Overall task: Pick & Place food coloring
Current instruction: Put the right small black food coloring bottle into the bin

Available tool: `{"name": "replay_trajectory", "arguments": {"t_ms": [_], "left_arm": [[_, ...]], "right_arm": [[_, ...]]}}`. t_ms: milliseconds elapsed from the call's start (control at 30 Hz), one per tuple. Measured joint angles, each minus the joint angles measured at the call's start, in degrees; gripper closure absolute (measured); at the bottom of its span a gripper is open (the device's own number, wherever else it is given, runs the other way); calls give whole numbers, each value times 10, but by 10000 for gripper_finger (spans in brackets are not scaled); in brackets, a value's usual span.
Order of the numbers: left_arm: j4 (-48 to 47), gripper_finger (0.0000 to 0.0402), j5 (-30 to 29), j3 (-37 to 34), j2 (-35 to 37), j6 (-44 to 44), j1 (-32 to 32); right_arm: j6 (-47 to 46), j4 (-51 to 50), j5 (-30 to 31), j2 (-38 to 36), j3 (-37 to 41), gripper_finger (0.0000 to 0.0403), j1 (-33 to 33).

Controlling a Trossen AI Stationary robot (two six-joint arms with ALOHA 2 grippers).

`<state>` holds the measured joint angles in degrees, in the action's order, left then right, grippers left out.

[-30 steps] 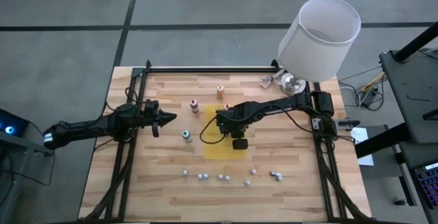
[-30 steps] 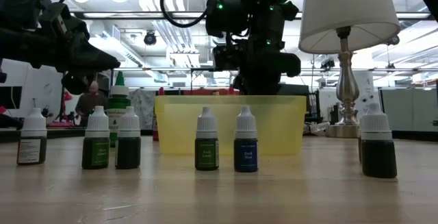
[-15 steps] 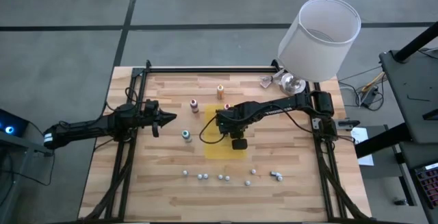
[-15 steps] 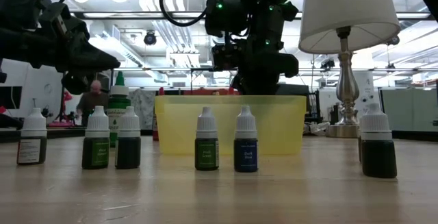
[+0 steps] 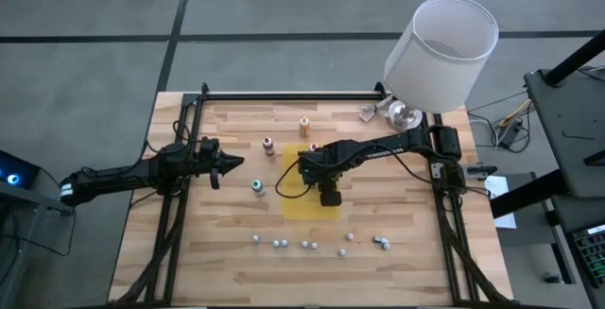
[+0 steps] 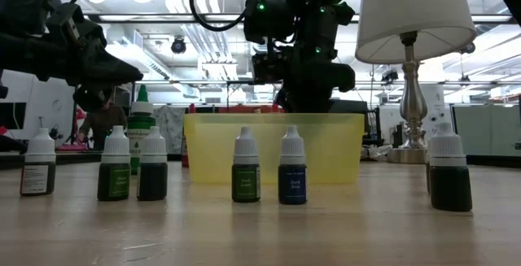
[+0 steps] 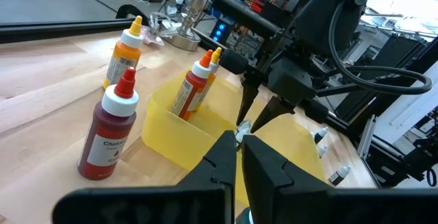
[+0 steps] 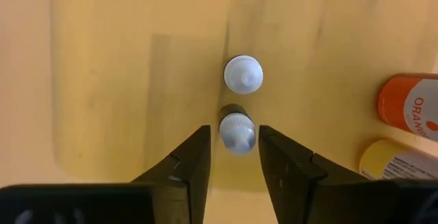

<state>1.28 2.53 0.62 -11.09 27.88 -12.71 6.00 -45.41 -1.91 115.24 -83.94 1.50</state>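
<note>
A yellow bin (image 5: 304, 205) stands mid-table. My right gripper (image 8: 235, 136) points down into it, open, one finger on either side of a white-capped dark bottle (image 8: 237, 129) that stands on the bin floor; a narrow gap shows on each side. A second white-capped bottle (image 8: 243, 74) stands just beyond. An orange bottle (image 8: 410, 105) and a yellow bottle (image 8: 393, 159) lean inside the bin's wall. On the table stand an orange bottle (image 5: 304, 126), a dark red bottle (image 5: 267, 145) and a teal bottle (image 5: 257, 186). My left gripper (image 5: 232, 164) waits shut at the left.
A row of several small white-capped bottles (image 5: 307, 244) stands near the table's front edge. A lamp (image 5: 441, 49) with a white shade stands at the far right corner. Bare wood lies between the bin and the front row.
</note>
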Motion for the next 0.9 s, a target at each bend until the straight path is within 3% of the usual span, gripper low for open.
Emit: {"name": "replay_trajectory", "arguments": {"t_ms": [533,900], "left_arm": [[0,401,0,0,0,0,0],[0,401,0,0,0,0,0]], "right_arm": [[-16,-33,1,-61,0,264,-3],[-44,-75,-1,-142,0,252,-57]]}}
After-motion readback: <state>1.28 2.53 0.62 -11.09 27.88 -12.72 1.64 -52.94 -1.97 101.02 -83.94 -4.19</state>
